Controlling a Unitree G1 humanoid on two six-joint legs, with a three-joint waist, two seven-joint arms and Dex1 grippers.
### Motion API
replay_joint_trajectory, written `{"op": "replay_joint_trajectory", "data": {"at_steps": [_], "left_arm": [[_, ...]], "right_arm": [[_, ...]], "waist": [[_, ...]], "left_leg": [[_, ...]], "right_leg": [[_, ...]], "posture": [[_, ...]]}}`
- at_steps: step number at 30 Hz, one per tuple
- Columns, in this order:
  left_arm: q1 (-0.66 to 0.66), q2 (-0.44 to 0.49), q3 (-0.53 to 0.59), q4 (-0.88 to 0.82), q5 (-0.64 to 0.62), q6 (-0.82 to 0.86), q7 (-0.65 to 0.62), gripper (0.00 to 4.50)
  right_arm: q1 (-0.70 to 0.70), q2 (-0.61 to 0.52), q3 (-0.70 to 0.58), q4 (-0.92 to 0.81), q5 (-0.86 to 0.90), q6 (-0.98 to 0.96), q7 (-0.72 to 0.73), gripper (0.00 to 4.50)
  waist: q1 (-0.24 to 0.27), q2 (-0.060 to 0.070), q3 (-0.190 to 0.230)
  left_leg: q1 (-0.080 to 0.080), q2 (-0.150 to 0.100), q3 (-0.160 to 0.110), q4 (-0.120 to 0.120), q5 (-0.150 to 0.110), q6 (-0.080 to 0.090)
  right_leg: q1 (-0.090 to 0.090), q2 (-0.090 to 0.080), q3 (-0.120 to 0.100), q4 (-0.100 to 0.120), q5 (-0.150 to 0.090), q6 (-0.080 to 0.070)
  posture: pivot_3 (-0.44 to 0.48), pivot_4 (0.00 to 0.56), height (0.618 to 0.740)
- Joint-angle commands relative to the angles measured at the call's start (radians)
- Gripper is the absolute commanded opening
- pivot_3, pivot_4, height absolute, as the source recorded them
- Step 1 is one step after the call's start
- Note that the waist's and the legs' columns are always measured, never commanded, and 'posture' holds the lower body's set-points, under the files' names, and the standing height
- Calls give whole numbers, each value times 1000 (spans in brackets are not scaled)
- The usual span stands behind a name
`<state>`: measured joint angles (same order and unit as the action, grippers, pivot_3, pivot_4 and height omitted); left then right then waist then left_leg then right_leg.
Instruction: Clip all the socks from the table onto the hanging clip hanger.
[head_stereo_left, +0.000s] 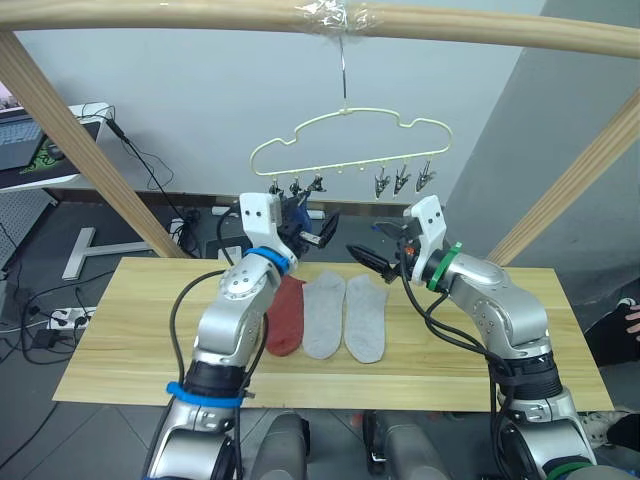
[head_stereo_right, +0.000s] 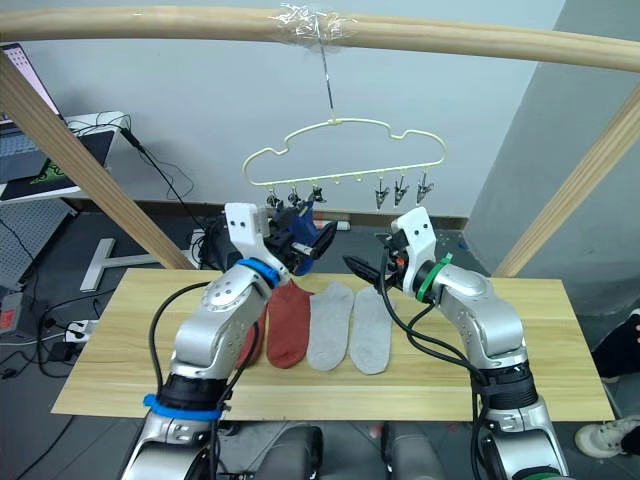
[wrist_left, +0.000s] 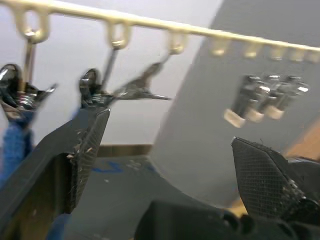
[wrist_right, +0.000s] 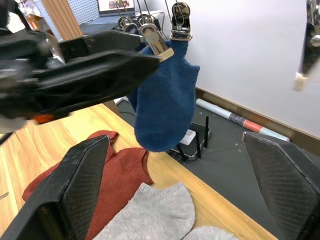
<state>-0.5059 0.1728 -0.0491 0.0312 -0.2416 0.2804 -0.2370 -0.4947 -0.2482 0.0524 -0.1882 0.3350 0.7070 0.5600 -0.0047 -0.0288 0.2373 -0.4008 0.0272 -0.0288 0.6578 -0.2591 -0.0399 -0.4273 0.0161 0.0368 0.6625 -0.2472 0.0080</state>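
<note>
blue sock (wrist_right: 167, 105) clipped | L fingers (wrist_left: 90, 150) apart by clips (wrist_left: 135, 89)

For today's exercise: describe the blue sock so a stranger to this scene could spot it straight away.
Start at the wooden pole across the top, then drop to the pale-yellow clip hanger hooked beneath it. The blue sock dangles from a clip at the hanger's left end, by the left hand. Unlike the red and grey socks, it hangs rather than lying on the table.
</note>
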Motion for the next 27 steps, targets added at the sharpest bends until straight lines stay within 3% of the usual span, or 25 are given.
{"op": "replay_joint_trajectory", "data": {"at_steps": [1, 15, 23, 27], "left_arm": [[-46, -3, 7, 54, 55, -105, 4, 4500], [-120, -37, -3, 183, 72, -198, -92, 4500], [-22, -15, 31, 32, 89, -179, -46, 4500], [76, -4, 40, -127, 88, -126, -19, 4500]], "right_arm": [[-1, -2, -29, -53, 21, -4, -25, 4458], [7, -16, -41, -65, 34, -2, -49, 4458], [9, -19, -49, -74, 43, 0, -57, 4458], [2, -21, -55, -71, 51, -5, -62, 4458]], "waist": [[-1, 0, 0], [-16, 0, 0], [-26, 0, 0], [-27, 0, 0]], "left_leg": [[0, 0, 1, 0, 0, 0], [0, 0, 2, 1, 0, 1], [0, 1, 2, 1, 0, 0], [0, 1, 2, 1, 0, 0]], "right_leg": [[0, 0, 1, 0, 0, 0], [0, 0, 1, 0, 1, 1], [0, 0, 2, 1, 1, 1], [0, 0, 2, 1, 1, 1]], "posture": [[-8, 204, 740], [-22, 201, 740], [-22, 204, 740], [-12, 204, 740]]}}
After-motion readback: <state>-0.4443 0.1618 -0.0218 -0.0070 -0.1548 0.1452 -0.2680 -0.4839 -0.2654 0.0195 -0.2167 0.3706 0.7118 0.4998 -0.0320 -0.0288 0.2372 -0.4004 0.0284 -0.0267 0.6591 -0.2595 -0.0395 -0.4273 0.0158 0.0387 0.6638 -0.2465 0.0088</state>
